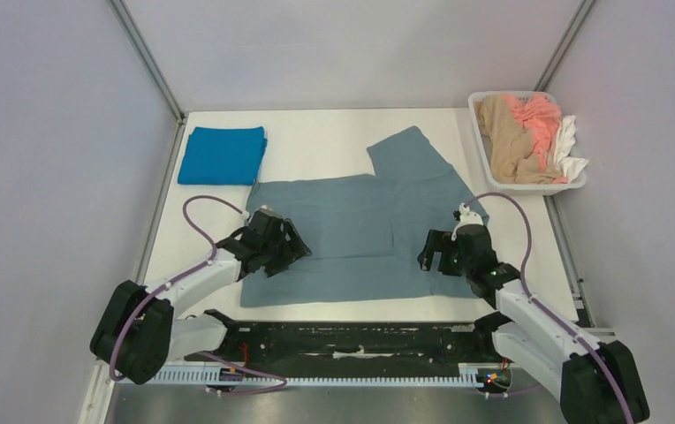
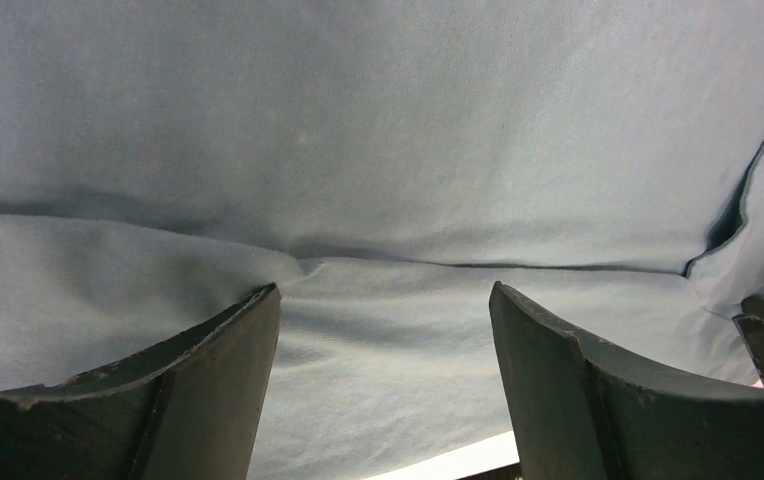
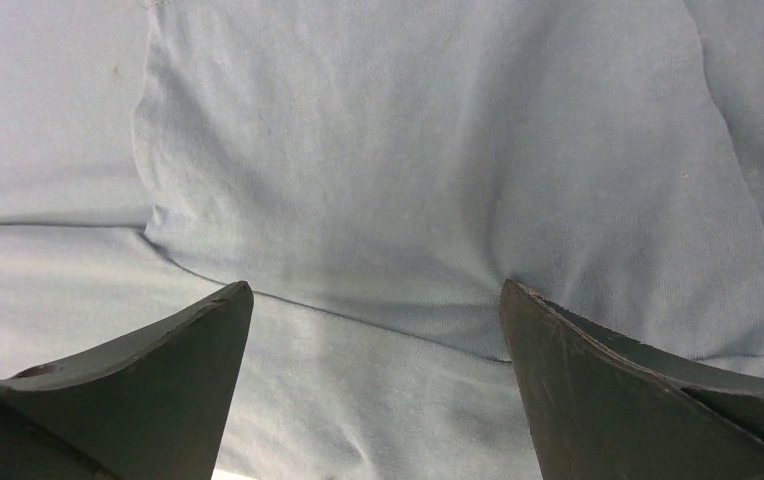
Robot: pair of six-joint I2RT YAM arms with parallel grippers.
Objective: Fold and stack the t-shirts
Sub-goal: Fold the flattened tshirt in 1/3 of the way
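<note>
- A large dusty grey-blue cotton t-shirt (image 1: pixel 360 230) is lying spread across the middle of the white tabletop (image 1: pixel 316 132), one sleeve sticking out toward the far side.
- A bright cobalt blue t-shirt (image 1: pixel 223 155) is sitting folded in the far left corner, almost touching the grey one and apparently done.
- The left claw (image 1: pixel 291 252) is hovering over the grey shirt's left edge, its jaws standing wide with nothing between them but cloth below.
- The right claw (image 1: pixel 429 256) is poised over the right edge, likewise wide and gripping nothing.
- A white plastic basket (image 1: pixel 475 104) of tan, pink and white garments is waiting at the far right.
- The wrist views are showing a layered edge of cloth running across just ahead of each pair of fingertips.
- The step appears to be a paired pinch for the next fold. To do it well, each claw should be dropping onto its own edge, catching every layer, not just the top one.
- Both should then be lifting level and together, keeping the cloth taut so the fold lands square, without dragging the loose sleeve.
</note>
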